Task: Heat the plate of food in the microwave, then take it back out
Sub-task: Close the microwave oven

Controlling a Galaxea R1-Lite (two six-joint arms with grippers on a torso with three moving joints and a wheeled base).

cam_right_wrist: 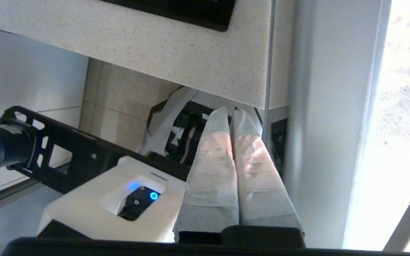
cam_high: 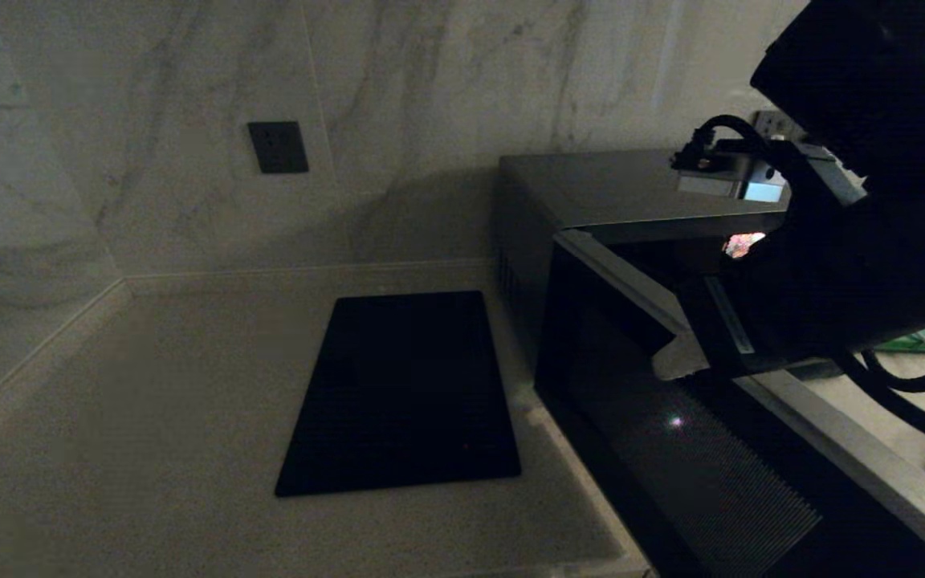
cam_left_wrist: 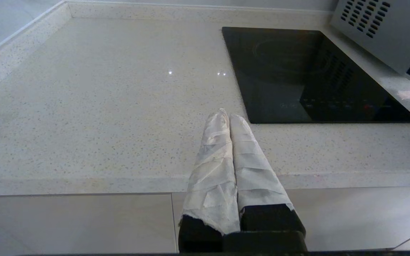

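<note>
1. Head view gives you the speckled countertop (cam_high: 149, 385) as the biggest surface, running back to a marble-veined wall (cam_high: 149, 96) that carries a dark socket plate (cam_high: 278, 147).
2. Next in size, the microwave (cam_high: 615, 189) stands on the right half of that counter, its door (cam_high: 671, 466) swung open toward you, dark glass with a fine dot grid and one small glint on it.
3. You will find the flat black cooktop (cam_high: 402, 393) set into the counter just left of the microwave; the left wrist view shows the same cooktop (cam_left_wrist: 311, 74) beside the microwave's vented grey side (cam_left_wrist: 379, 32).
4. Your right arm (cam_high: 864, 201) fills the upper right of the head view as a dark mass in front of the microwave opening, with cables looping below it.
5. The right gripper (cam_right_wrist: 231, 115) has its two tape-wrapped fingers (cam_right_wrist: 212, 156) pressed together with nothing between them, close beside the pale edge of the open door (cam_right_wrist: 319, 124).
6. The left gripper (cam_left_wrist: 228, 115) hangs parked over the counter's front edge, fingers together and empty.
7. You cannot make out the plate of food clearly; only a small bright pink-orange patch (cam_high: 743, 243) shows at the cavity opening behind the right arm.
</note>
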